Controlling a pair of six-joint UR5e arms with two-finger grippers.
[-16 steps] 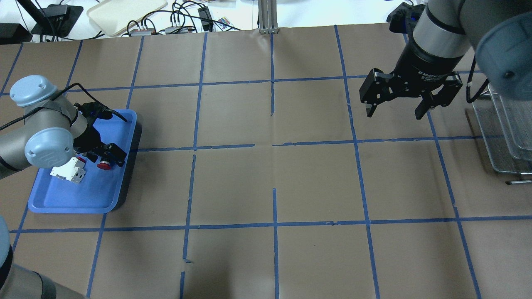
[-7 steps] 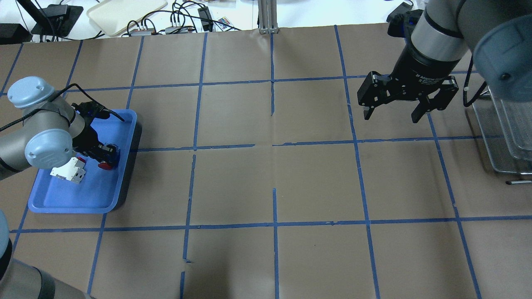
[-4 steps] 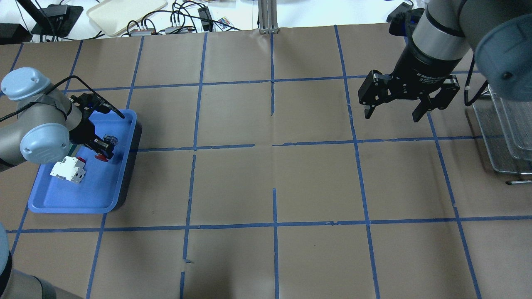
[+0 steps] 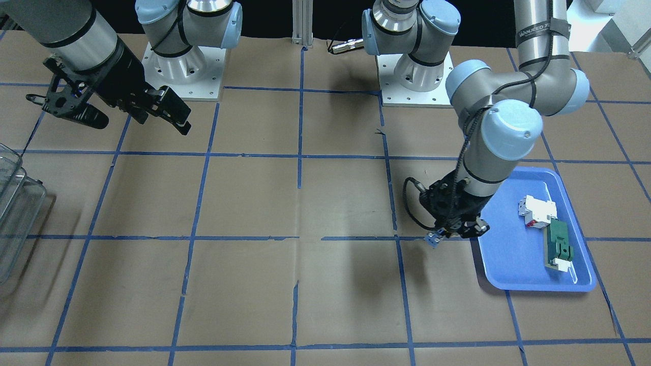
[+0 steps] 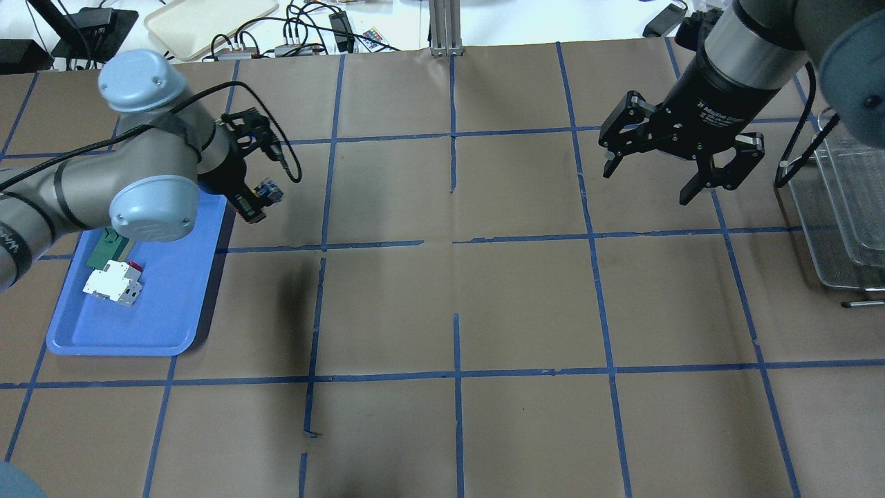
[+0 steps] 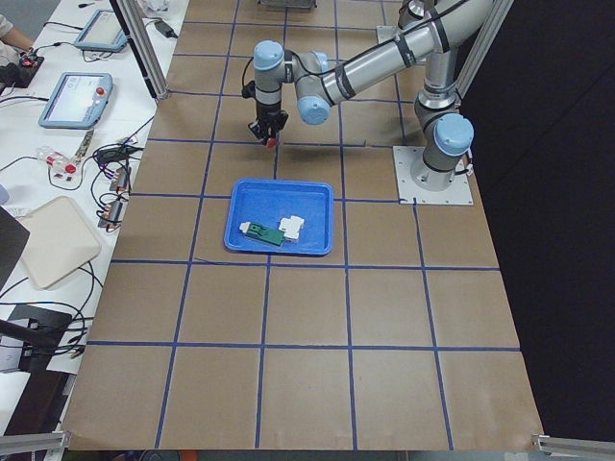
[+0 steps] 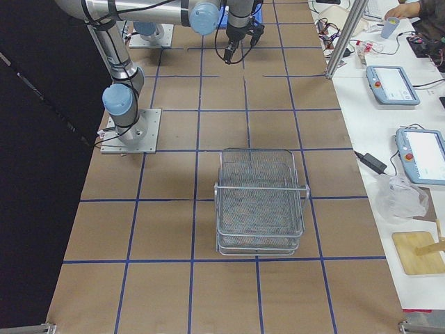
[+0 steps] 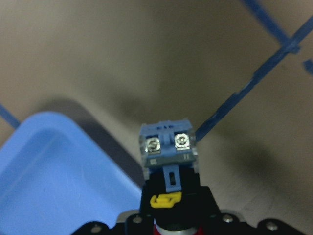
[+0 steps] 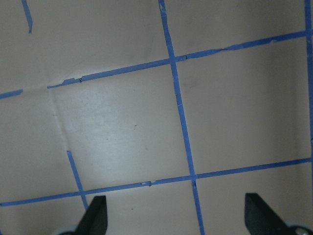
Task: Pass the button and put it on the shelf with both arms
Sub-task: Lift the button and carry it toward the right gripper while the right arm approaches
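My left gripper (image 5: 254, 202) is shut on the button (image 5: 268, 191) and holds it in the air just off the blue tray's far right corner. The left wrist view shows its clear-bluish contact block (image 8: 168, 147) pointing outward and the yellow bit (image 8: 166, 199) below; the red cap is mostly hidden between the jaws. In the front view the gripper (image 4: 456, 230) hangs beside the tray's edge. My right gripper (image 5: 648, 183) is open and empty above the table at the far right, also seen in the front view (image 4: 141, 124). The wire shelf (image 5: 833, 214) stands at the right edge.
The blue tray (image 5: 173, 311) at the left holds a white breaker block (image 5: 114, 285) and a green flat part (image 5: 104, 250). The shelf also shows in the right side view (image 7: 261, 202). Brown paper with blue tape lines covers the table between the arms.
My left gripper has lifted the button out of the tray and carried it away and to the right, past the tray's corner. My right gripper has turned slightly and stays open.
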